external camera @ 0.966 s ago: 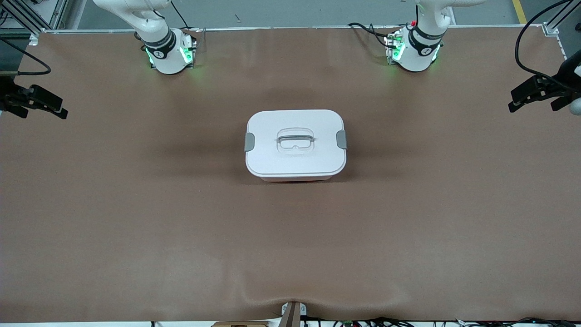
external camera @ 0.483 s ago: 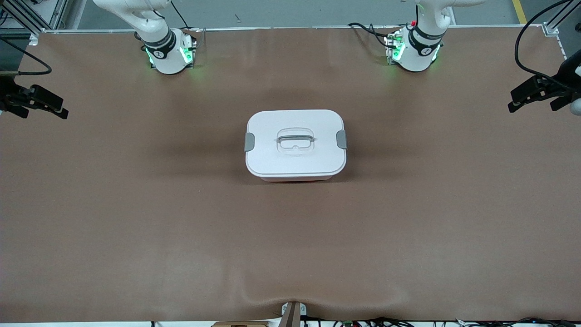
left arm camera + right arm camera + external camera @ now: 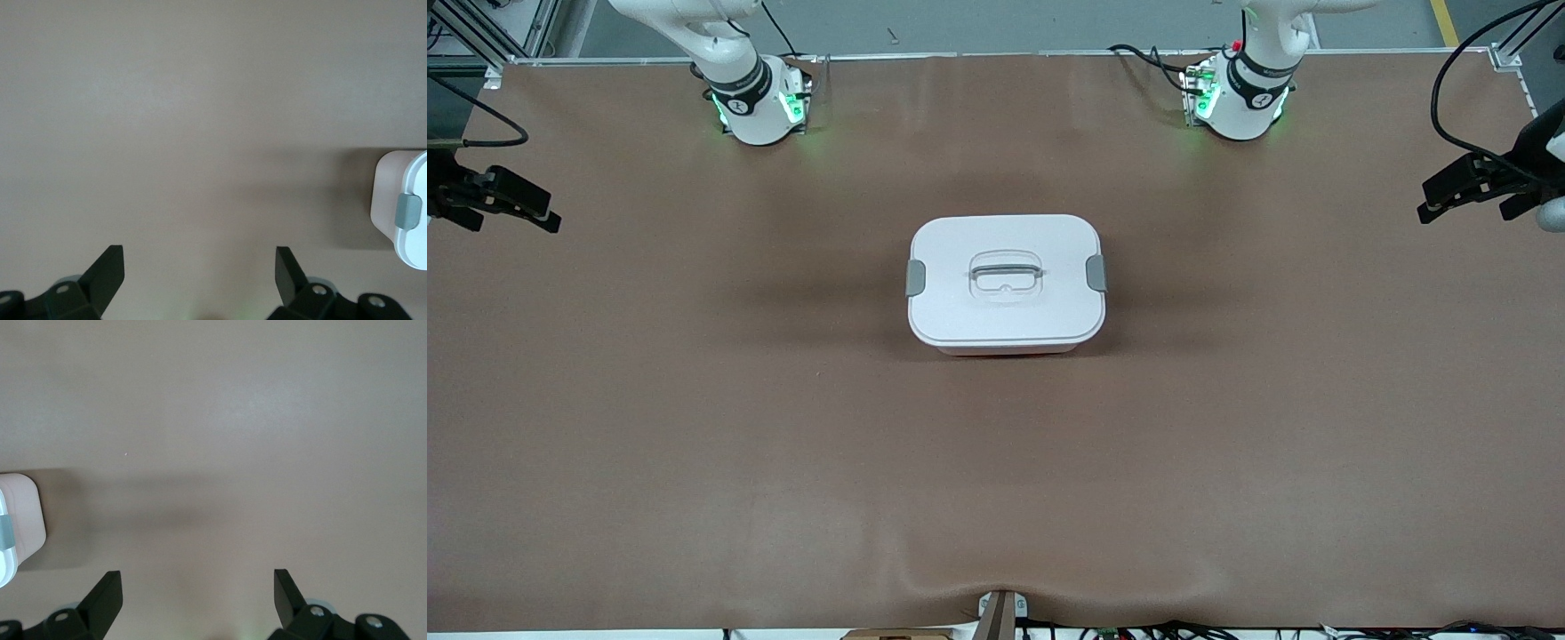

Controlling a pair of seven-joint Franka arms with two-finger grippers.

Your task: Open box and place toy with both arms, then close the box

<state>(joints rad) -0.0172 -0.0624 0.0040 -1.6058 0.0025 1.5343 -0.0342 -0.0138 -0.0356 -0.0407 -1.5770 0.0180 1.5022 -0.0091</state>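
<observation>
The box point(image 3: 1006, 283) stands in the middle of the table with its white lid on and its grey side clips point(image 3: 916, 277) down. An end of it shows in the left wrist view point(image 3: 402, 207) and in the right wrist view point(image 3: 19, 517). The toy is out of view. My left gripper point(image 3: 1424, 206) is open and empty, over the table's edge at the left arm's end; its own view shows it over bare table point(image 3: 200, 257). My right gripper point(image 3: 552, 216) is open and empty, over the table's edge at the right arm's end, also over bare table point(image 3: 198, 580).
The brown table mat point(image 3: 694, 427) lies flat around the box. The two arm bases point(image 3: 758, 107) point(image 3: 1238, 102) stand along the table edge farthest from the front camera. Cables run at the left arm's end.
My left gripper has shifted very slightly toward the box. The right gripper and the box have not moved.
</observation>
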